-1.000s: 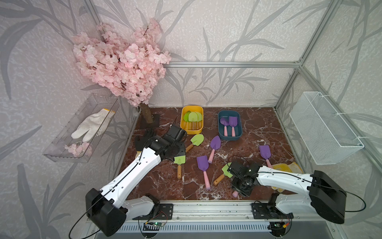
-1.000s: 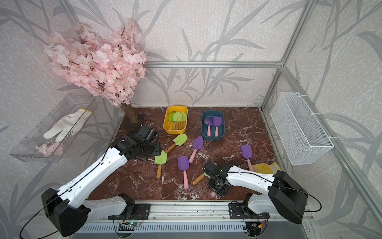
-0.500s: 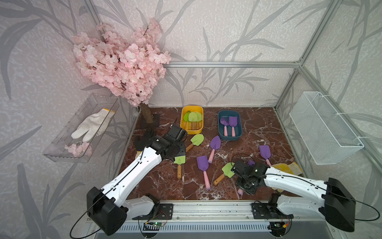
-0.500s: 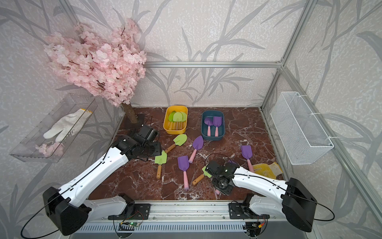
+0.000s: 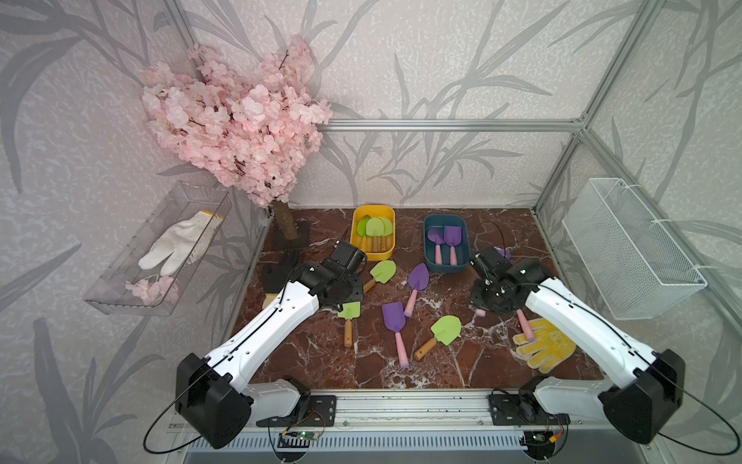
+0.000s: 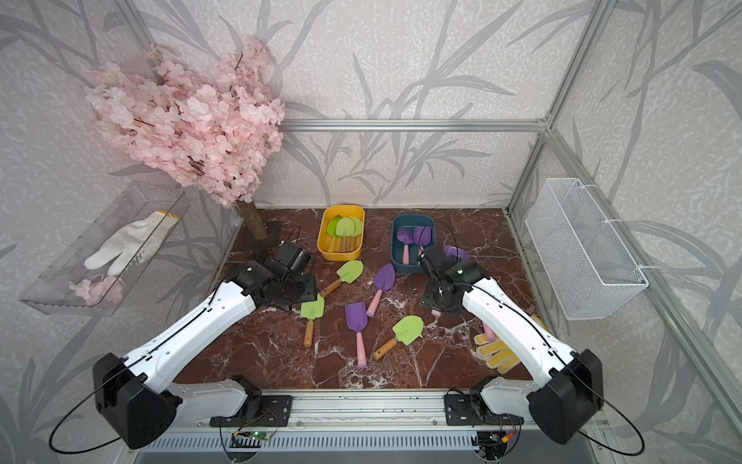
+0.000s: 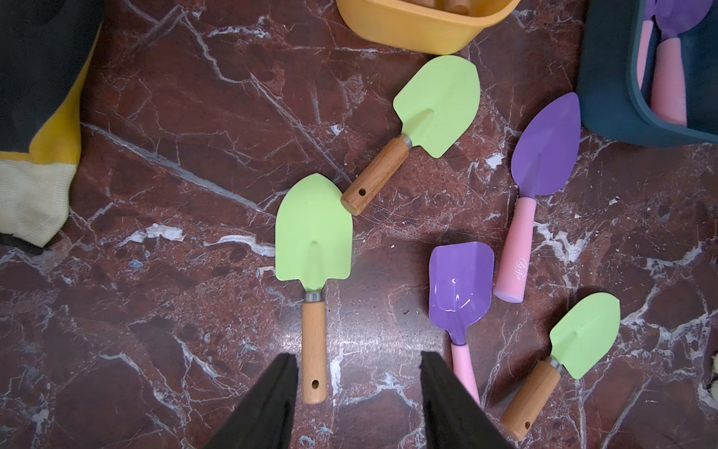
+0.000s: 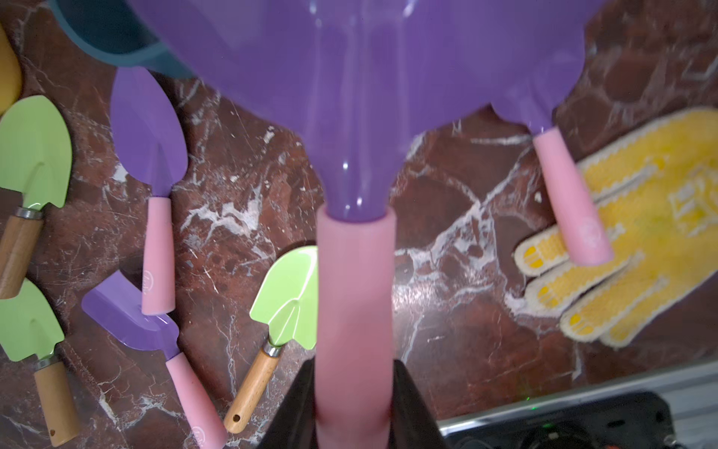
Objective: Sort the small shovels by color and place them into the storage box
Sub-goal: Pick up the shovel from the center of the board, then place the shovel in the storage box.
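My right gripper [image 8: 353, 373] is shut on the pink handle of a purple shovel [image 8: 349, 97], held off the table beside the dark blue storage box [image 5: 445, 217]; its blade [image 5: 502, 252] shows past the wrist. That box holds two purple shovels [image 5: 445, 237], and the yellow box [image 5: 372, 207] holds green ones [image 5: 375, 227]. My left gripper [image 7: 359, 361] is open above the table, with nothing between its jaws. Loose green [image 5: 383, 271] and purple [image 5: 392, 317] shovels lie mid-table.
A yellow glove [image 5: 542, 349] lies front right with a pink shovel handle [image 5: 525, 327] resting on it. A black-and-yellow glove [image 5: 277, 273] lies at the left edge. The blossom tree [image 5: 237, 128] stands back left; a wire basket [image 5: 630, 249] hangs on the right wall.
My right gripper closed on the purple shovel near the front edge, lifted it, and carried it back and right to beside the blue box. The left arm stayed put.
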Controlling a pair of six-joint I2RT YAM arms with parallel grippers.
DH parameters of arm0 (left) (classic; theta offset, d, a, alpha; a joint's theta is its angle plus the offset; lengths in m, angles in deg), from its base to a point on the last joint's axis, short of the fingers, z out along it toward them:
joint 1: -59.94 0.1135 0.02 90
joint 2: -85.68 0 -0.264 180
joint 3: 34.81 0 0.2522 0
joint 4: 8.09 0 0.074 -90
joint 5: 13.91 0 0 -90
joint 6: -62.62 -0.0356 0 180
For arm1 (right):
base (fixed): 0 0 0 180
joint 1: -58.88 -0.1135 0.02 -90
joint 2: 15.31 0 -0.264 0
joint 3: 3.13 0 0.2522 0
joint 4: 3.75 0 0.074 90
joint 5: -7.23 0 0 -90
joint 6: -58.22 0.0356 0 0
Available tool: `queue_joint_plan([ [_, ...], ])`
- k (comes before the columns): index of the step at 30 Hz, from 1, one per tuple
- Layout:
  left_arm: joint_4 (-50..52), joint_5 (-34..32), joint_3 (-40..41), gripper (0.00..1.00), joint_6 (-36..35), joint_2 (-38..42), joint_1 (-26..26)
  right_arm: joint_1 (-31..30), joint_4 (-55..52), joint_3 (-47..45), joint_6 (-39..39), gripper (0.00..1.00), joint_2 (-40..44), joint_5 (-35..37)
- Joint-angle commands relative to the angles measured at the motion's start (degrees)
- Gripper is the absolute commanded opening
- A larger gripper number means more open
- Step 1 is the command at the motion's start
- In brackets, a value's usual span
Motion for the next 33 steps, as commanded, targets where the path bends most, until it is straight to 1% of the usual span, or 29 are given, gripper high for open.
queue_joint_plan([
  [1,-0.4,0.2,-1.0,0.55,-0.5,-0.6,-0.1,3.6,0.0,6.4,-16.6,0.26,-4.6,-3.9],
  [4,-0.3,0.3,-1.4,0.55,-0.5,-1.1,-0.1,6.4,-1.8,13.9,-22.5,0.26,-11.6,-8.0],
  [7,0.0,0.2,-2.2,0.55,-0.6,-1.5,-0.1,7.7,-3.1,20.4,-27.3,0.26,-17.5,-9.9],
  [9,0.3,0.2,-2.6,0.55,-0.7,-1.7,-0.1,8.5,-3.5,24.4,-29.8,0.26,-20.7,-10.7],
  [12,0.5,0.3,-3.1,0.55,-0.6,-2.0,-0.1,9.6,-5.6,31.6,-32.1,0.26,-27.7,-11.5],
  [17,1.3,0.1,-3.9,0.55,-1.1,-2.8,-0.1,10.8,-5.7,40.9,-31.6,0.25,-36.8,-11.4],
  [22,2.3,-0.2,-5.2,0.55,-1.4,-4.3,0.0,12.3,-5.3,48.0,-28.0,0.25,-45.2,-12.6],
  [26,2.5,0.0,-6.0,0.56,-1.5,-5.0,-0.1,12.9,-6.5,53.8,-25.6,0.24,-50.9,-12.8],
  [33,2.7,0.2,-6.2,0.56,-1.6,-6.0,-0.1,13.1,-9.7,62.6,-24.5,0.24,-58.9,-12.3],
])
